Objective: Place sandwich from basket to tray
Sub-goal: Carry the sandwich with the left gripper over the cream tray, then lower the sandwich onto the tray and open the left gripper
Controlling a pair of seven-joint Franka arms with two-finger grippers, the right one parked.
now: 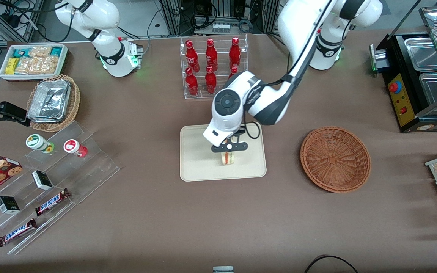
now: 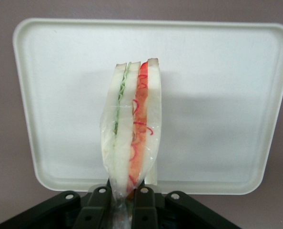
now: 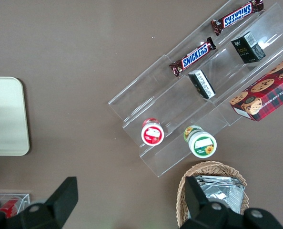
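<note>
Sandwich (image 2: 132,129) pinched in pincer (image 2: 125,198) above tray (image 2: 217,62).

The working arm reaches from its white base down toward the front camera, elbow high and wrist bent so the black two-finger tool (image 1: 229,151) points straight down over the surface. Its fingers (image 2: 99,206) stand close together, pinched on the narrow end of the pale triangular sandwich wedge (image 2: 132,129), which hangs upright between them.
</note>
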